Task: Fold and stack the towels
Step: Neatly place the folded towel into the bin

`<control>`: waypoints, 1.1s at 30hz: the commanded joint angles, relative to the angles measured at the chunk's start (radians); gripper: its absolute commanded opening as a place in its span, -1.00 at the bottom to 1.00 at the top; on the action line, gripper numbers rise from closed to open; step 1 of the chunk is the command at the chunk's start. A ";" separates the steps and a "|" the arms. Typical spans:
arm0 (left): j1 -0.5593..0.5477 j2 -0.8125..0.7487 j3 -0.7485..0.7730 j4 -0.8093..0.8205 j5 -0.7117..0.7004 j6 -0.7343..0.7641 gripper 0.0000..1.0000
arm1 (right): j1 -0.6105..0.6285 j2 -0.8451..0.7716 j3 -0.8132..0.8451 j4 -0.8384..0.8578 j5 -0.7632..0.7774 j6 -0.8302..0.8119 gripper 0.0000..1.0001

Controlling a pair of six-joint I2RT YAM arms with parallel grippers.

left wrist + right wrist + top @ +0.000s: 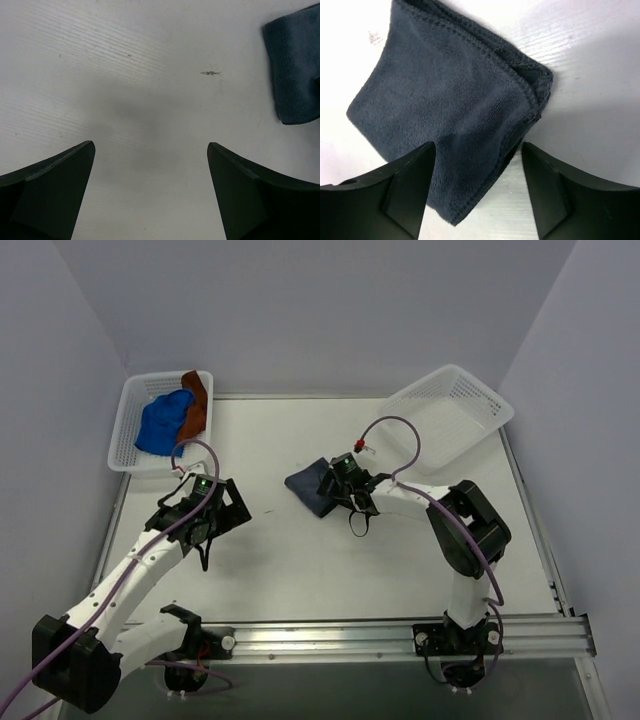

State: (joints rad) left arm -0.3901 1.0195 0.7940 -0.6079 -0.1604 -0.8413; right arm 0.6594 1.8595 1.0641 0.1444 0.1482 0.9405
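A folded dark blue-grey towel [311, 486] lies flat on the white table; it shows large in the right wrist view [445, 120] and at the right edge of the left wrist view [296, 70]. My right gripper [340, 488] is open just over the towel's near edge, one finger above the cloth, one above bare table [477, 150]. My left gripper [222, 508] is open and empty over bare table [151, 147], left of the towel. A bright blue towel [162, 422] and a rust-brown towel [196, 402] lie crumpled in the left basket.
A white mesh basket [128, 430] holding the two towels stands at the back left. A second white mesh basket [452, 412] sits tilted at the back right. A metal rail [400, 632] runs along the near edge.
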 commanded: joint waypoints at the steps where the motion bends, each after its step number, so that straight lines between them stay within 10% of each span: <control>1: 0.011 0.004 0.007 0.030 0.018 0.016 0.88 | 0.008 0.058 0.014 -0.036 0.057 0.052 0.29; 14: 0.023 0.008 0.005 0.033 0.022 0.019 0.88 | 0.019 0.098 0.068 -0.063 0.111 -0.058 -1.00; 33: 0.030 -0.039 0.005 -0.030 -0.037 0.011 0.88 | -0.006 0.021 0.289 -0.255 0.045 -1.351 -1.00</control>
State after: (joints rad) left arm -0.3698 1.0206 0.7860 -0.6037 -0.1551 -0.8375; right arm 0.6662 1.9446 1.2961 -0.0147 0.1749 -0.1600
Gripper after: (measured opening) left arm 0.942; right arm 0.044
